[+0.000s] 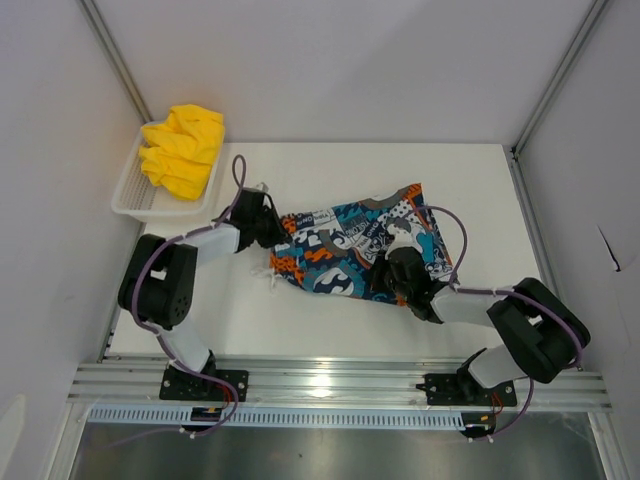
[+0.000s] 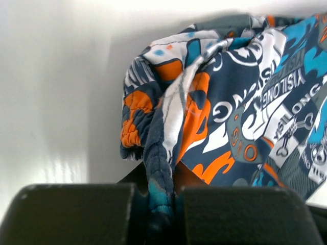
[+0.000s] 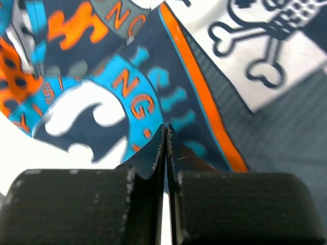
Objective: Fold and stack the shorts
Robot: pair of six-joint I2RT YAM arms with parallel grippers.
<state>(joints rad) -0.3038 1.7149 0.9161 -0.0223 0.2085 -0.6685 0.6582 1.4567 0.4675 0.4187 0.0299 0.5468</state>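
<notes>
1. Rail of bare metal runs along the near table edge and carries two arm bases.
2. Left claw, one of two, is clamped on a bunched fold at the edge of the printed shorts; the cloth runs out beyond its tips.
3. Right claw has its fingers pressed together, tips down on the same print. Whether any cloth is caught between them cannot be told.
4. One pair of printed shorts lies rumpled between the two claws, in blue, orange, black and white.
5. One pair of yellow shorts is heaped in one white mesh basket, beyond and left of the left claw, well apart.
6. White glossy table lies under everything.
7. Plain pale walls close three sides.
</notes>
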